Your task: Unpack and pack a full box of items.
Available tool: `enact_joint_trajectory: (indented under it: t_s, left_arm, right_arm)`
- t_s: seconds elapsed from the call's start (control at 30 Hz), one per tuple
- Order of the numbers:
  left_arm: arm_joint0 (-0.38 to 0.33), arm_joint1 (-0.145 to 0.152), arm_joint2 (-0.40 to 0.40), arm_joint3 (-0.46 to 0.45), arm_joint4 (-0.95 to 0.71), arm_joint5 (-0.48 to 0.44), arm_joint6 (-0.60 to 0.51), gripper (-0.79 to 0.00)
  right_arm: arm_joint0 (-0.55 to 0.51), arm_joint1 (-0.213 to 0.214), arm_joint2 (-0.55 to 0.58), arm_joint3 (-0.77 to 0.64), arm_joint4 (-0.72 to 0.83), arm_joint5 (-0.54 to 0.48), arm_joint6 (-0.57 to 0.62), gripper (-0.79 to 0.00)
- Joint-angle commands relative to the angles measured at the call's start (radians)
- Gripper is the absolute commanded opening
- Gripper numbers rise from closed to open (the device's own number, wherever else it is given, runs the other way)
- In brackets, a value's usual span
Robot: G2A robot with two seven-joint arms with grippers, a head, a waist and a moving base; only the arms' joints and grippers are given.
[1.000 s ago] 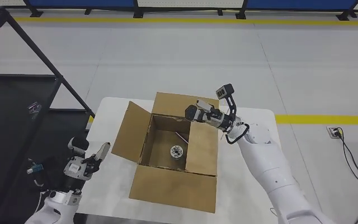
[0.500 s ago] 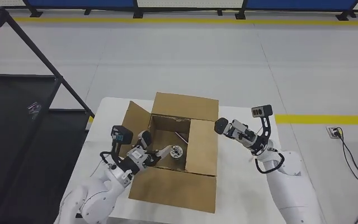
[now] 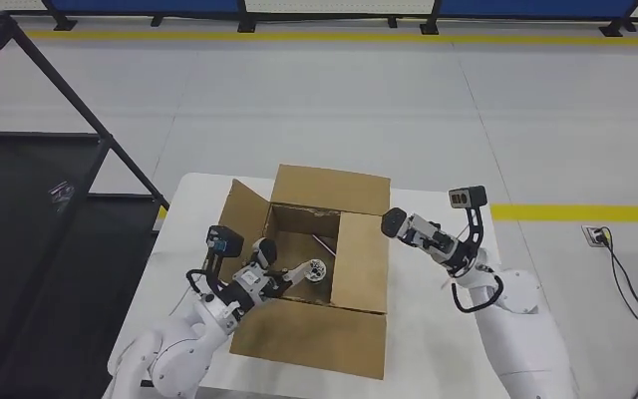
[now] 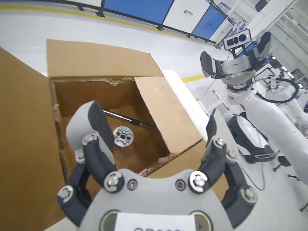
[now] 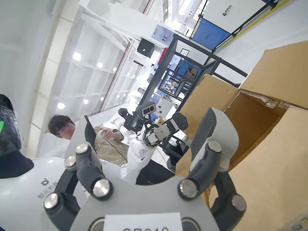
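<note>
Left arm has come off the table's left edge to the box over the last second, and in the last half second its gripper eased a bit further over the rim. Right arm pulled back from above the far right corner of the box and has barely shifted since.

Left gripper (image 3: 281, 261) (image 4: 155, 118): fingers spread wide, nothing between them. It hangs over the near left corner of the opening and points roughly level across it.

Right gripper (image 3: 397, 223) (image 5: 149, 126) (image 4: 234, 54): fingers also spread, empty. It sits just right of the box, above the table (image 3: 199, 195), and faces the box's right side without touching it.

Box (image 3: 309, 334) (image 4: 96, 58) (image 5: 276, 73): brown cardboard, mid-table, top open. Left flap and far flap stand out away from the opening. Right flap is folded in and covers the right part of the opening.

Contents seen on the box floor:
- round metal part (image 3: 315, 268) (image 4: 123, 136), lying flat, roughly mid-floor, holes in its face
- thin metal rod (image 3: 324, 242) (image 4: 125, 117) with a dark tip, lying toward the far side, its tip end running under the right flap

The two sit near each other but apart. Floor under the right flap is hidden, so I can't tell what else is in there.
</note>
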Motion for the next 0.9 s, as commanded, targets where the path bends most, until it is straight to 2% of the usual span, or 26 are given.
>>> enact_joint_trajectory:
  t_s: [0.0, 0.2, 0.43, 0.63, 0.87]
  left_arm:
    - [-0.052, -0.006, 0.038, 0.057, -0.091, 0.03, -0.064, 0.0]
    - [-0.244, -0.03, 0.159, 0.272, -0.256, 0.131, -0.27, 0.0]
    - [-0.396, -0.067, 0.283, 0.492, -0.411, 0.114, -0.371, 0.0]
    - [-0.478, -0.098, 0.355, 0.61, -0.534, 0.059, -0.404, 0.0]
    - [-0.519, -0.116, 0.388, 0.656, -0.573, 0.016, -0.388, 0.0]
  right_arm:
    - [-0.018, 0.009, 0.013, -0.046, -0.073, -0.04, 0.011, 0.0]
    - [-0.081, 0.032, 0.066, -0.113, -0.149, -0.07, 0.006, 0.0]
    - [-0.143, 0.057, 0.144, -0.132, -0.139, -0.086, -0.013, 0.0]
    - [-0.179, 0.074, 0.181, -0.15, -0.112, -0.098, -0.009, 0.0]
    - [-0.189, 0.089, 0.19, -0.154, -0.091, -0.106, -0.012, 0.0]
